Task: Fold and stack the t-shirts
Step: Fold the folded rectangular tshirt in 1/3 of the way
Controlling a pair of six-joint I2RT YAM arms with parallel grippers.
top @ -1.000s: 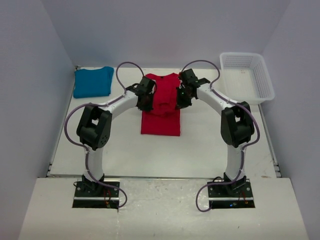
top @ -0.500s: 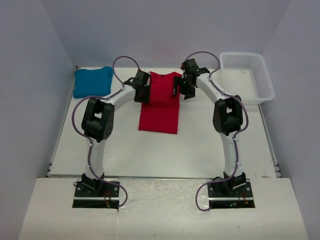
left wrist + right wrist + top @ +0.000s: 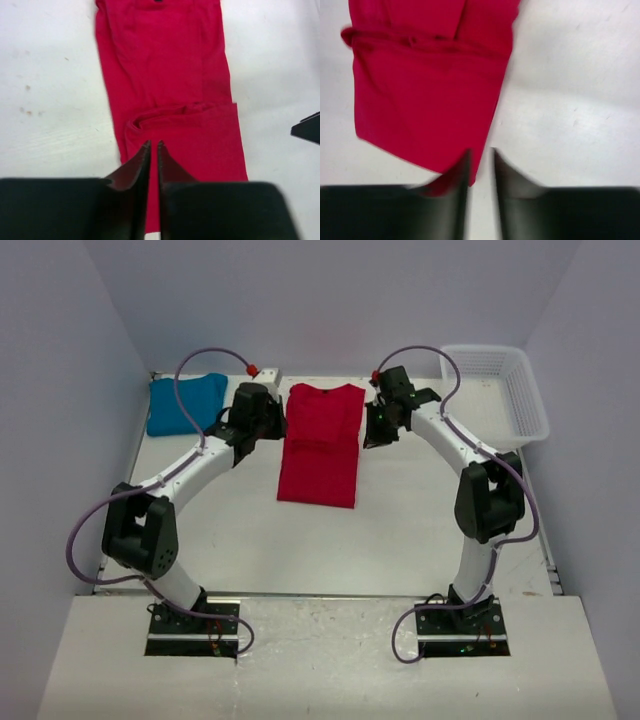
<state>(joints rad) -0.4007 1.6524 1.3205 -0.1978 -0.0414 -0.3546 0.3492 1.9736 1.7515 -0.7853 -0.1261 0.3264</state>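
The red t-shirt [image 3: 320, 445] lies folded into a long strip in the middle of the table, with a fold ridge across its middle. It also shows in the left wrist view [image 3: 170, 85] and in the right wrist view [image 3: 425, 100]. The teal-blue t-shirt [image 3: 186, 403] lies folded at the far left. My left gripper [image 3: 266, 426] hangs beside the red shirt's left edge; its jaws [image 3: 153, 144] are shut and empty above the cloth. My right gripper [image 3: 376, 430] is beside the shirt's right edge; its jaws [image 3: 481, 151] stand a narrow gap apart, holding nothing.
A white mesh basket [image 3: 520, 390] stands at the far right corner. Grey walls close in the table on the left, back and right. Bare white table [image 3: 330, 550] lies between the red shirt and the arm bases.
Both grippers have let go of the red shirt and drawn outward from it. The shirt's upper part now lies flat. The left arm has swung far to the left.
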